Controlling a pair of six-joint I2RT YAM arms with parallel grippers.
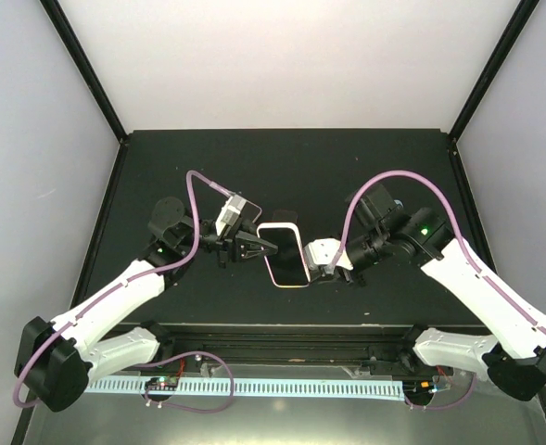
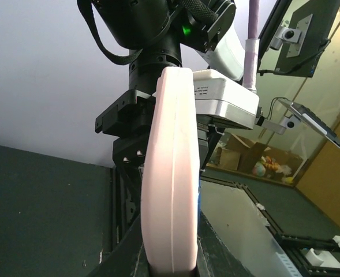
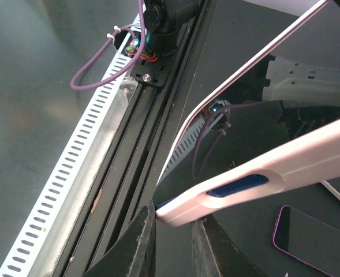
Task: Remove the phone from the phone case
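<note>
The phone, dark screen up, sits in a pale pink case (image 1: pixel 285 255) held above the black table between both arms. My left gripper (image 1: pixel 254 247) is shut on the case's left long edge. In the left wrist view the case (image 2: pixel 171 190) stands edge-on between my fingers, with the left gripper (image 2: pixel 170 266) at its bottom. My right gripper (image 1: pixel 323 267) is open at the case's near right corner. In the right wrist view the right gripper's fingers stand apart at that corner of the case (image 3: pixel 273 167), which has a blue side button (image 3: pixel 239 186).
The black table (image 1: pixel 282 167) has a raised rail and a white slotted cable strip (image 3: pixel 60 190) along its near edge. A dark flat rectangle with a purple rim (image 3: pixel 308 239) shows low right in the right wrist view. White walls stand on three sides.
</note>
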